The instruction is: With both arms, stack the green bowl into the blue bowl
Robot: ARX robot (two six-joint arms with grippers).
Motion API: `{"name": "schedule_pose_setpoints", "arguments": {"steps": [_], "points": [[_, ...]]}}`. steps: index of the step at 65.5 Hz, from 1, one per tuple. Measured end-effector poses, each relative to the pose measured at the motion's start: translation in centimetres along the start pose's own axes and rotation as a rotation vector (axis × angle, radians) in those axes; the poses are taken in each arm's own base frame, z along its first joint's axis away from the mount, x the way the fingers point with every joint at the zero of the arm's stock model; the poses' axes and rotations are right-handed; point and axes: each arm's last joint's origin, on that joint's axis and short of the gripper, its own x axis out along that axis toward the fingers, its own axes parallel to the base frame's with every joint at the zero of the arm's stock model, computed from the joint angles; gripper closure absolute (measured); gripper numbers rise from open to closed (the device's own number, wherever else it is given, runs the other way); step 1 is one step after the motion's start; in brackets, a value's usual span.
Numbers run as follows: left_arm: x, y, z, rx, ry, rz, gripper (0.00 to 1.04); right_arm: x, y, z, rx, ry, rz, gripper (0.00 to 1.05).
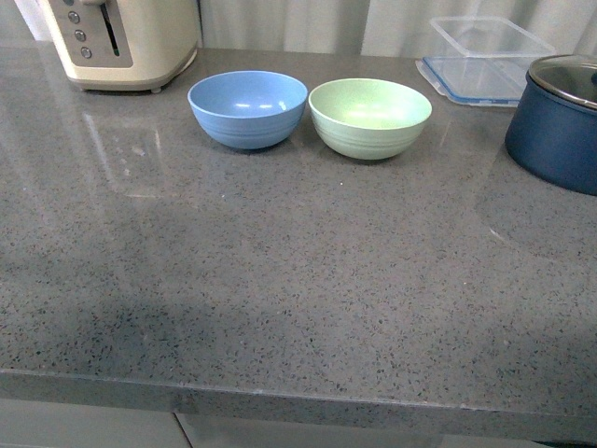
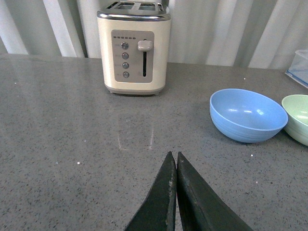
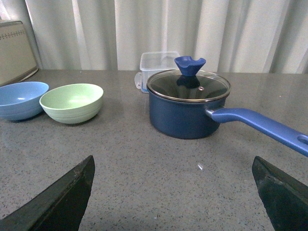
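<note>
Grey speckled stone is forming the bench [image 1: 280, 308], and pale pleated curtains are hanging behind it. At the upper middle of the front view, one light sky-blue round matte bowl [image 1: 247, 107] and one pale mint-green round matte bowl [image 1: 370, 116] are being kept upright side by side. The green one is on the right, and whether the rims are touching cannot be told. Both are sitting empty with mouths up, and this is judged to be leaving the green one free for lifting and the blue one ready for receiving it.

One cream two-slot toaster [image 1: 126, 42] is standing at the upper left. One clear lidded plastic container [image 1: 485, 56] and one dark navy pot with a glass lid [image 1: 560, 131] are being kept at the upper right, clear of the bowls.

Two grippers are being shown, both well short of the bowls. The left gripper [image 2: 173, 156] is being held with its fingers [image 2: 161, 202] pressed together on nothing. The right gripper [image 3: 173, 163] is being held with its fingers [image 3: 67, 197] spread wide, probably in readiness for the green bowl's rim.
</note>
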Motion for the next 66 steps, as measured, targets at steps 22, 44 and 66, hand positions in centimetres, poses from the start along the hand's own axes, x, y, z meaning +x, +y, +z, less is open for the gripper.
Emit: {"name": "schedule_pose_setpoints", "arguments": {"steps": [22,44,66], "points": [[-4.1,0.0,-1.4,0.0,0.002,-0.003,1.01,0.0,0.0,0.0,0.0,0.0,0.001,0.1],[-6.2,0.0,-2.5,0.001,-0.004,-0.005,1.01,0.0,0.0,0.0,0.0,0.0,0.001,0.1],[-7.8,0.0,-1.8,0.001,-0.029,-0.005,1.01,0.0,0.0,0.0,0.0,0.0,0.001,0.1]]}}
